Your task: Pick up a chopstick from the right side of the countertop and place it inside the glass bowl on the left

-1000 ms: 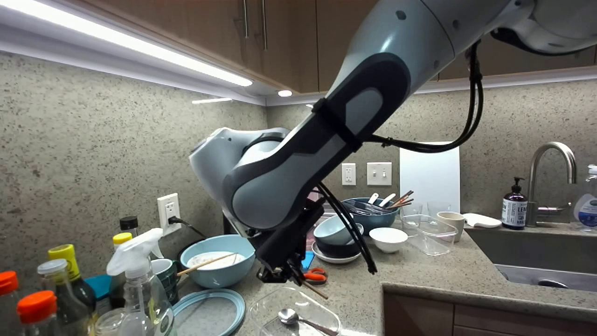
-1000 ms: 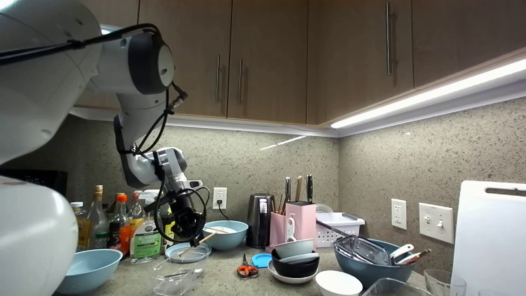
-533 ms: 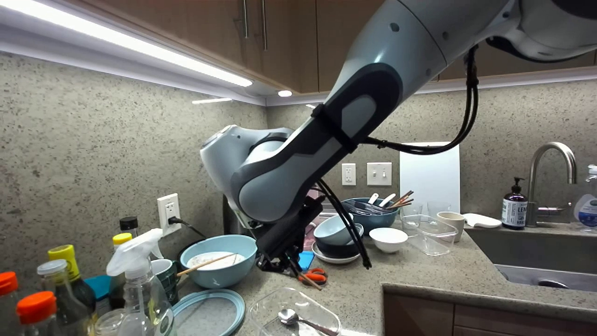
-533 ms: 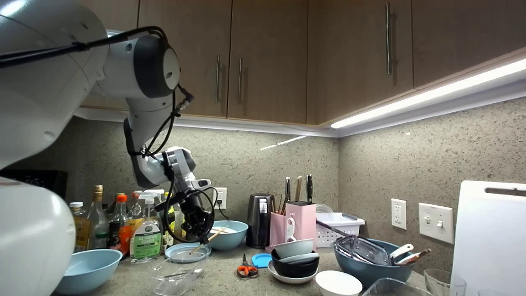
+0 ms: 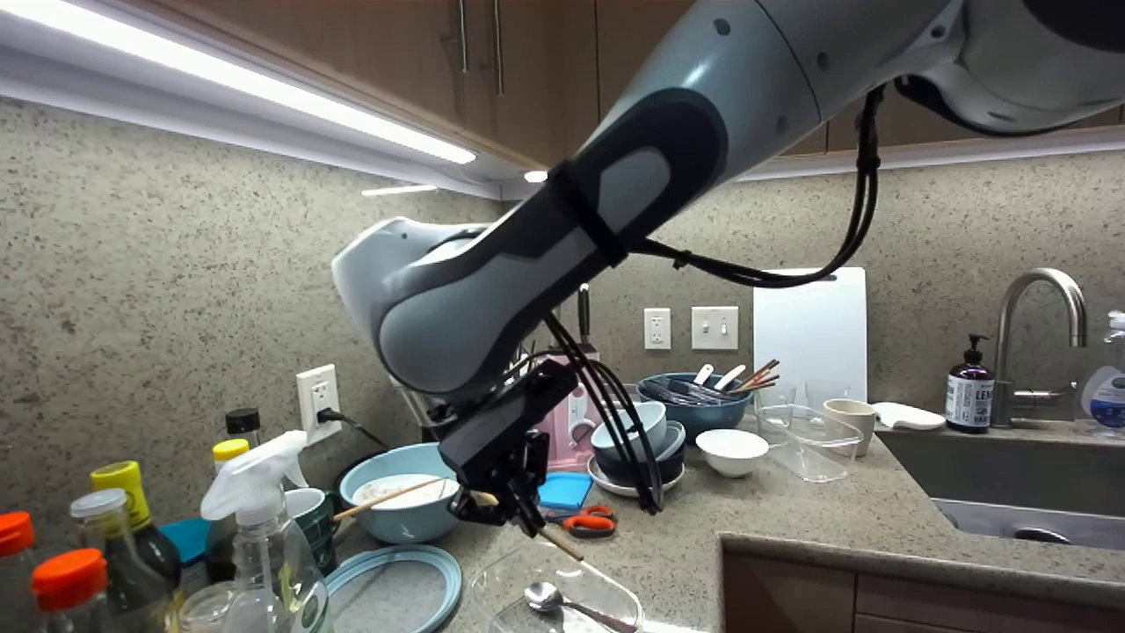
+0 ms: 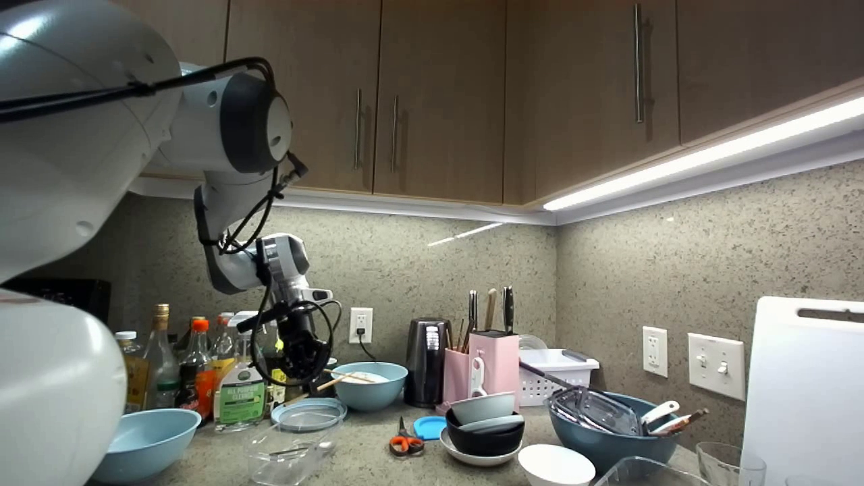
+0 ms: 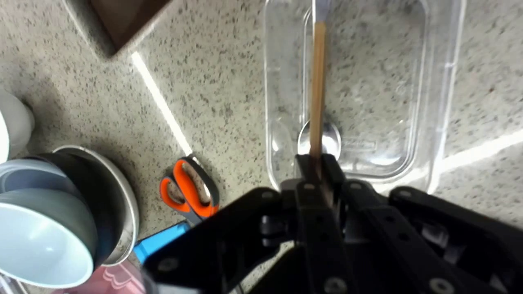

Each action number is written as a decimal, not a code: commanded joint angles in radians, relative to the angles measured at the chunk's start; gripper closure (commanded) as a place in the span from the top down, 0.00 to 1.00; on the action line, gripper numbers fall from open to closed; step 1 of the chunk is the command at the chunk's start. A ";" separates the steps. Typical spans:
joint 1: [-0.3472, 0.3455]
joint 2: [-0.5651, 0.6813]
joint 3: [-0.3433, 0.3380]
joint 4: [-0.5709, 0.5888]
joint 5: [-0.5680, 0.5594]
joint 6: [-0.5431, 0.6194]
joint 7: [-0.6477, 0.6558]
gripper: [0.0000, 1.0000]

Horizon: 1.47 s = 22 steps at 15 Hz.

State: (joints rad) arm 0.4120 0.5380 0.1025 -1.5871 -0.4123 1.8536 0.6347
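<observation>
My gripper [image 7: 319,165] is shut on a wooden chopstick [image 7: 317,81]; it also shows in both exterior views, gripper [image 5: 530,525] and gripper [image 6: 312,387]. The chopstick tilts, one end sticking out past the fingertips [image 5: 562,545]. A clear rectangular glass bowl [image 7: 448,73] stands on the speckled countertop [image 7: 220,81] with a metal spoon [image 7: 331,141] inside. In the wrist view the chopstick lies over the bowl's left part, in line with the spoon. In an exterior view the gripper is above and behind the bowl [image 5: 492,576]; the height gap is hard to tell.
Orange-handled scissors [image 5: 591,522] and a blue lid [image 5: 567,490] lie beside the bowl. Stacked bowls [image 5: 640,466] and a pink knife block [image 6: 495,364] stand behind. A light blue bowl [image 5: 413,525] with another chopstick across it, a round lid [image 5: 446,585] and a spray bottle [image 5: 255,536] are nearby.
In an exterior view the gripper and held chopstick first shift right, then swing left. The chopstick stays held. The bowl and spoon have not moved.
</observation>
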 commanded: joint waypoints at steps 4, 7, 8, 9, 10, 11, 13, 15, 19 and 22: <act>0.035 0.084 0.031 0.173 0.215 -0.389 0.017 0.02; 0.045 0.078 0.023 0.160 0.180 -0.359 0.008 0.08; 0.045 0.082 0.022 0.164 0.180 -0.362 0.008 0.08; 0.044 0.085 0.020 0.166 0.180 -0.362 0.008 0.08; 0.044 0.086 0.020 0.167 0.180 -0.362 0.008 0.08; 0.044 0.087 0.020 0.167 0.180 -0.362 0.008 0.02; 0.037 0.069 0.047 0.126 0.225 -0.381 -0.045 0.02; 0.050 0.055 0.057 0.090 0.250 -0.388 -0.021 0.02; 0.106 0.019 0.060 0.001 0.227 -0.341 0.073 0.02; 0.155 -0.024 0.062 -0.069 0.170 -0.300 0.151 0.02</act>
State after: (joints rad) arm 0.5280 0.6011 0.1666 -1.5370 -0.1929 1.5036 0.7068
